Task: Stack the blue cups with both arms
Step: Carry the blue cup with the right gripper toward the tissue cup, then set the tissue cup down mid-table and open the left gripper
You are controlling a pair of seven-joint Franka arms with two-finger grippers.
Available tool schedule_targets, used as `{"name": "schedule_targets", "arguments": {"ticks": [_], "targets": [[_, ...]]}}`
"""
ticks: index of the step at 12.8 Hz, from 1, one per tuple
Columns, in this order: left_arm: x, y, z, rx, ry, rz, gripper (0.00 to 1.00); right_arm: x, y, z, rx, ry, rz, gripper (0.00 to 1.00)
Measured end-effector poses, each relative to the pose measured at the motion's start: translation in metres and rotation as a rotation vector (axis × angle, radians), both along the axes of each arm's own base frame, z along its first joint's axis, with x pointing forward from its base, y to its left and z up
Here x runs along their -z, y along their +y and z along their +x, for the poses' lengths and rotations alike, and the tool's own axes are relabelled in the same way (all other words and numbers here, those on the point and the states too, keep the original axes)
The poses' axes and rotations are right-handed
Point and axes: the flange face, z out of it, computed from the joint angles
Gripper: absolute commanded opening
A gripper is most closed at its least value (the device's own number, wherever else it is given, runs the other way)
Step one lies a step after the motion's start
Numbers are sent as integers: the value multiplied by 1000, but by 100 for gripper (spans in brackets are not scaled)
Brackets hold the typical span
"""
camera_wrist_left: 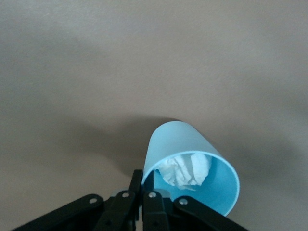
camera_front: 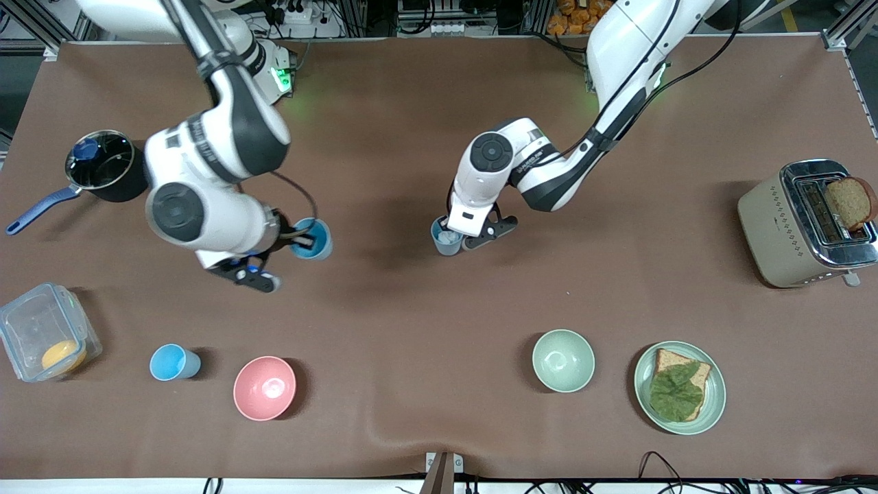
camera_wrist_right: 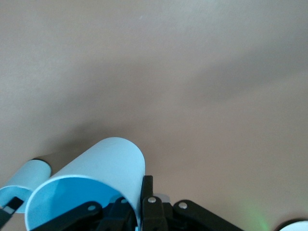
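My right gripper (camera_front: pixel 302 237) is shut on the rim of a bright sky-blue cup (camera_front: pixel 312 239) and holds it tilted over the table toward the right arm's end. In the right wrist view, one finger is inside and one outside the cup's wall (camera_wrist_right: pixel 103 166). My left gripper (camera_front: pixel 458 240) is shut on the rim of a duller grey-blue cup (camera_front: pixel 446 237) with crumpled white paper (camera_wrist_left: pixel 185 168) inside, low over the table's middle. The left wrist view shows this cup (camera_wrist_left: pixel 185 144) pinched at its rim. Another sky-blue cup (camera_front: pixel 175 362) stands apart, nearer the front camera.
A black pot (camera_front: pixel 103 165) with a blue handle and a clear container (camera_front: pixel 44 333) are at the right arm's end. A pink bowl (camera_front: pixel 265 387), a pale green bowl (camera_front: pixel 564 360) and a plate (camera_front: pixel 713 391) with bread lie along the near side. A toaster (camera_front: pixel 789 226) stands at the left arm's end.
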Motion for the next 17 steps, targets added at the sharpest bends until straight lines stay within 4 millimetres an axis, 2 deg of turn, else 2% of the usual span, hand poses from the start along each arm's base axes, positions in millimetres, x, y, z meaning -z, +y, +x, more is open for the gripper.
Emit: {"name": "schedule_targets", "arguments": {"ticks": [3, 6, 9, 12, 14, 17], "targets": [[1, 1, 0, 3, 16, 28, 100, -1, 22, -7, 67, -11, -20, 0], [-14, 7, 16, -17, 22, 55, 100, 0, 53, -18, 171, -30, -40, 0], [-58, 6, 38, -38, 3, 78, 100, 10, 83, -28, 233, -38, -17, 0], [-109, 8, 52, -57, -56, 58, 100, 21, 119, -41, 286, -55, -6, 0], [-140, 29, 68, -88, -95, 55, 100, 29, 139, -48, 303, -68, 0, 0], [-187, 87, 101, -20, -147, 84, 100, 47, 153, -50, 333, -78, 5, 0]]}}
